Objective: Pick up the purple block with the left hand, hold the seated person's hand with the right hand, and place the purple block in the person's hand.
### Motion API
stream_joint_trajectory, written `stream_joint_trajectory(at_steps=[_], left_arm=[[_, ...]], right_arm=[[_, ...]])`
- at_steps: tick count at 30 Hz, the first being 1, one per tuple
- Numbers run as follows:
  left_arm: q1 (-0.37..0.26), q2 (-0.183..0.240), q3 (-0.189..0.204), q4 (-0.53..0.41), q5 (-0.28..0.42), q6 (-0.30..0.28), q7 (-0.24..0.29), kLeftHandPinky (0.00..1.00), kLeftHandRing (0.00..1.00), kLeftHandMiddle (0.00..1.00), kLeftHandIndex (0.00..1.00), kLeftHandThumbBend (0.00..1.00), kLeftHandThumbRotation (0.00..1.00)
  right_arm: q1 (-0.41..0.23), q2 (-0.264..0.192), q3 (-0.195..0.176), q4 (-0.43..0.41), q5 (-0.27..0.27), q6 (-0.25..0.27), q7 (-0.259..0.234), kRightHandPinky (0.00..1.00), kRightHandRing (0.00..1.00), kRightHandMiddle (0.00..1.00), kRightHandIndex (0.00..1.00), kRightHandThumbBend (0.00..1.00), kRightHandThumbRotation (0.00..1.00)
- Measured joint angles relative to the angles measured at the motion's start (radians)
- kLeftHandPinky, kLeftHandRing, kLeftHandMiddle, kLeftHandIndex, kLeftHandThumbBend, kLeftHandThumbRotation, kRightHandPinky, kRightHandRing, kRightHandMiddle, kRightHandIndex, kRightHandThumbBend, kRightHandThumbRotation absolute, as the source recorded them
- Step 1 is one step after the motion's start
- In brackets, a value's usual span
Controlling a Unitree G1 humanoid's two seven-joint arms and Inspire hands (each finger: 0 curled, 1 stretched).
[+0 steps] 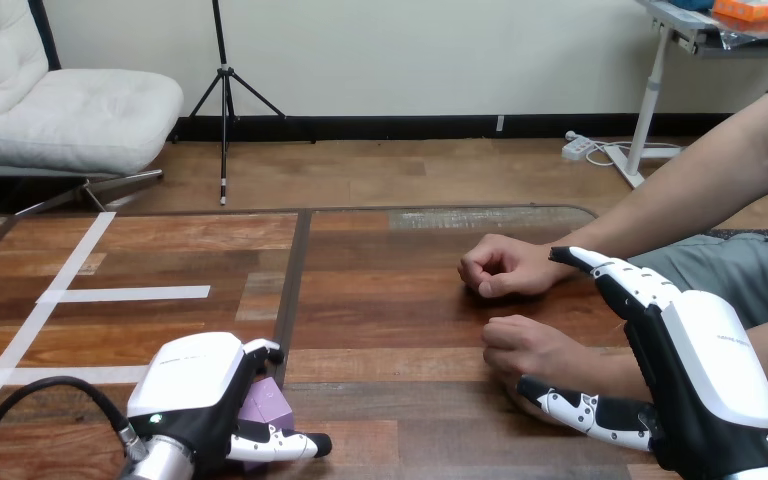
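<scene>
Purple block (pixel 266 408) enclosed by curled left hand (pixel 195 385), for lifting | person's nearer fist (pixel 525 345), right of block, below and beyond wide-spread right hand (pixel 705 370).

Head camera, close, forward and down across the wooden table (pixel 390 300).

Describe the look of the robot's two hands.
The left hand and right hand match: black bodies, rounded white shells on the backs, black-and-white jointed fingers. A silver forearm shows behind the left hand.
</scene>
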Motion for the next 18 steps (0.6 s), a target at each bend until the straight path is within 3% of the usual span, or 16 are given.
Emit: stream_joint_trajectory(at_steps=[3, 10, 18], left_arm=[[-0.001, -0.001, -0.003, 0.001, -0.013, 0.002, 0.024, 0.25, 0.37, 0.46, 0.51, 0.59, 0.37], [0.001, -0.004, -0.007, 0.034, -0.048, -0.003, 0.107, 0.22, 0.31, 0.38, 0.41, 0.37, 0.27], [0.0, -0.003, -0.008, 0.068, -0.09, -0.003, 0.15, 0.2, 0.29, 0.36, 0.4, 0.34, 0.26]], right_arm=[[0.0, 0.0, 0.0, -0.001, 0.0, 0.0, 0.001, 0.9, 0.87, 0.86, 0.84, 0.71, 0.18], [0.0, 0.0, 0.0, -0.001, 0.0, 0.0, 0.001, 0.9, 0.87, 0.85, 0.84, 0.71, 0.18], [0.0, 0.0, 0.0, -0.001, 0.0, 0.0, 0.001, 0.9, 0.87, 0.85, 0.84, 0.71, 0.18]])
